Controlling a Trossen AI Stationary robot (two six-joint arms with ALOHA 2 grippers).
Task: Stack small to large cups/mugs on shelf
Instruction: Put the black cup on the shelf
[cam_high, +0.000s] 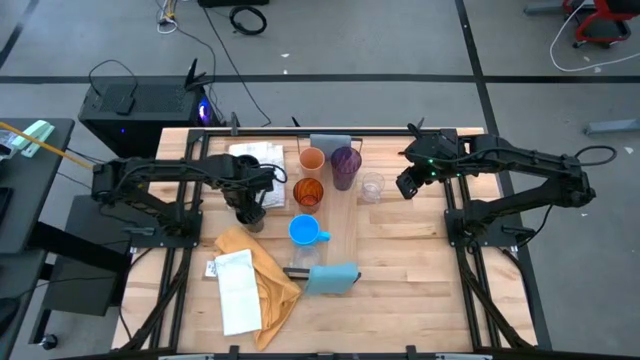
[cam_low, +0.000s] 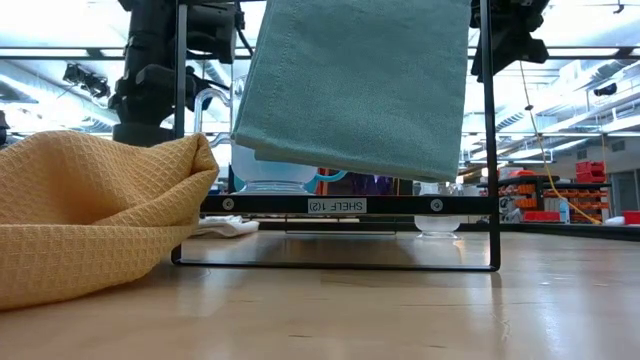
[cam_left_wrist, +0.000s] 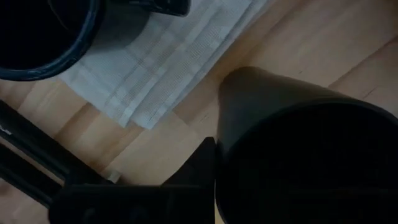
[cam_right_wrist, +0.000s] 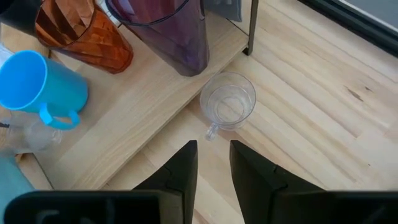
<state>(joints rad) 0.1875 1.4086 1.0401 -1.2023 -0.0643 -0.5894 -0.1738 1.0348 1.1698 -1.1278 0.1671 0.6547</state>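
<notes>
Left hand (cam_high: 247, 212) clamped on the black cup's (cam_left_wrist: 298, 155) rim, on the bench just left of the shelf (cam_high: 345, 225); right hand (cam_right_wrist: 213, 163) part-open, empty, poised near the clear glass (cam_right_wrist: 228, 102) beside the shelf's right edge.

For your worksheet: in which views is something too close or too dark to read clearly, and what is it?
Left wrist view: the black cup fills the lower right of the frame, dark and soft-edged, while the white cloth stays readable. Low view: the yellow cloth and teal cloth loom close and hide most of the shelf. Right wrist view: the clear glass shows sharply.
</notes>
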